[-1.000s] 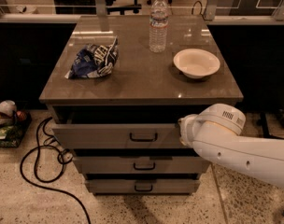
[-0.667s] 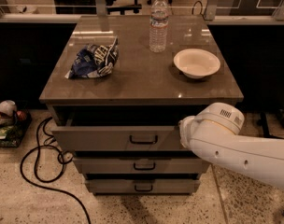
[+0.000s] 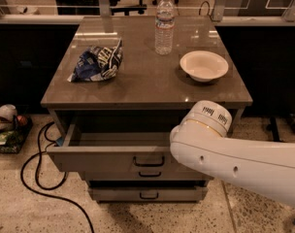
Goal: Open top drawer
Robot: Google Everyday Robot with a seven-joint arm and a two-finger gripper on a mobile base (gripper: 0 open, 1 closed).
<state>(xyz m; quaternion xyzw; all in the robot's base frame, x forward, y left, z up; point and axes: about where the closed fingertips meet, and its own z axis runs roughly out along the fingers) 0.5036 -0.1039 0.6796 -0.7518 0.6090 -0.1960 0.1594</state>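
Claw hidden behind white arm, top drawer standing open

High frontal view, near; gripper hidden behind arm.

Top drawer sits pulled out under the tabletop, grey box interior showing, black bar handle at 6 o'clock from centre. The white arm reaches in from 4 o'clock, its rounded end covering the drawer's right part, and the gripper is hidden behind it there. Up top: water bottle at 12 o'clock, white bowl at 2, crumpled blue bag at 10.
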